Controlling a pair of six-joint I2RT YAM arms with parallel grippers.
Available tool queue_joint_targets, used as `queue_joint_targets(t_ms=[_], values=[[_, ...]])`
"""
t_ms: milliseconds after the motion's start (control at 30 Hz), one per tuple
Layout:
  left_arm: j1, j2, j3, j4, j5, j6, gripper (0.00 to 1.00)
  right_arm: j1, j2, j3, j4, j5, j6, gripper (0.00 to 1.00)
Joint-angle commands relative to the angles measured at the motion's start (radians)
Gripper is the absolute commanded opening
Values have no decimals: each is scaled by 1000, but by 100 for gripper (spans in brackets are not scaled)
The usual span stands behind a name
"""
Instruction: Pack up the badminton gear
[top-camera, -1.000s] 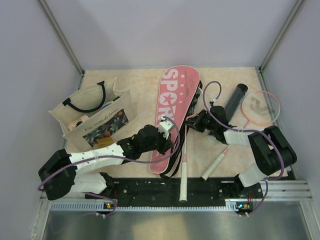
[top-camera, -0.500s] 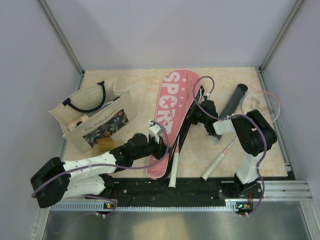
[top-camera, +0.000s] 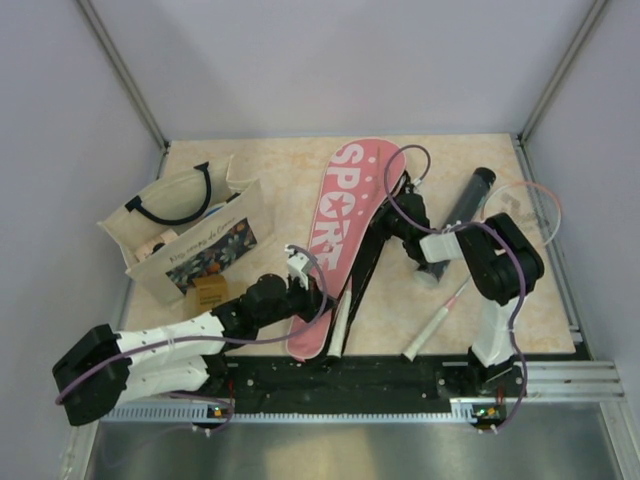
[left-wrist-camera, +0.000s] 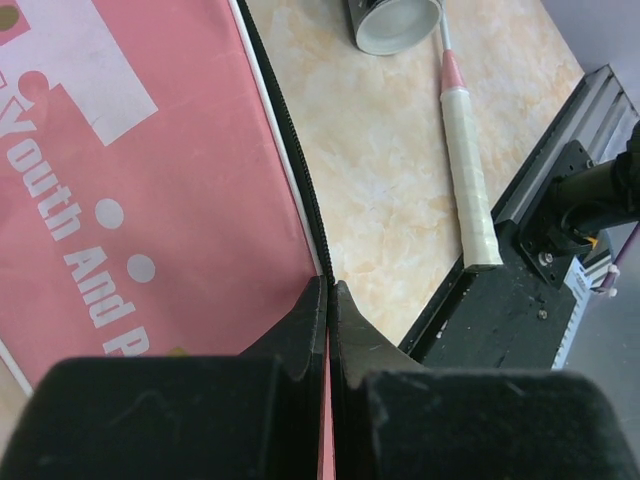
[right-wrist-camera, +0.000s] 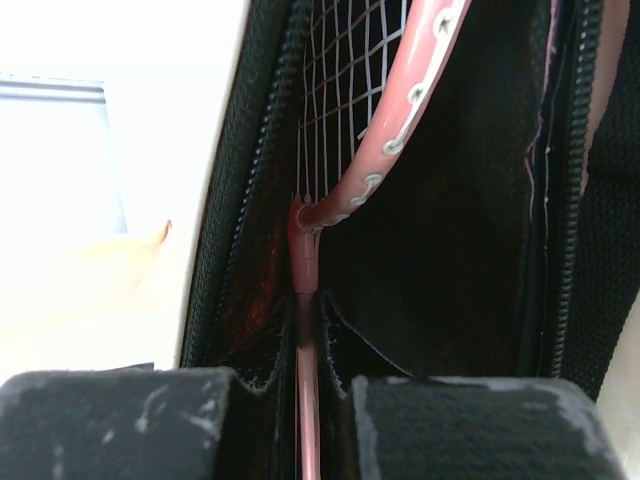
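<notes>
The pink "SPORT" cover (top-camera: 345, 200) lies slanted mid-table. My left gripper (top-camera: 316, 288) is shut on its lower right edge; the left wrist view shows pink fabric (left-wrist-camera: 120, 180) pinched between the jaws (left-wrist-camera: 328, 295) beside the zip. My right gripper (top-camera: 400, 212) is shut on the shaft of a pink-rimmed racket (right-wrist-camera: 400, 110), whose head sits inside the cover's black opening (right-wrist-camera: 470, 200). Its white handle (top-camera: 338, 325) sticks out below. The second racket (top-camera: 525, 205) lies at the right, handle (left-wrist-camera: 470, 170) towards the front. The black tube (top-camera: 465, 210) lies beside it. No shuttlecock shows.
A beige tote bag (top-camera: 185, 225) with black handles stands at the left, a small brown cardboard box (top-camera: 208, 292) in front of it. The black base rail (top-camera: 400, 375) runs along the front edge. Grey walls enclose the table.
My right gripper has moved up and left, pushing the racket head into the cover. The racket's handle has shifted left and up. My left gripper has drawn back down-left with the cover's edge.
</notes>
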Motion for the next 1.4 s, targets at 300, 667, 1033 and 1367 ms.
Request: queue_joint_targets(t_ms=[300, 667, 1033, 1367], values=[[-32, -34, -67, 190, -46, -221, 0, 36, 46, 124, 77, 218, 94, 0], [-40, -11, -82, 253, -119, -267, 0, 97, 102, 160, 96, 335, 76, 0], [-49, 21, -90, 356, -158, -250, 0, 129, 120, 136, 136, 425, 106, 0], [-55, 104, -30, 152, -207, -176, 27, 131, 106, 168, 54, 327, 71, 1]])
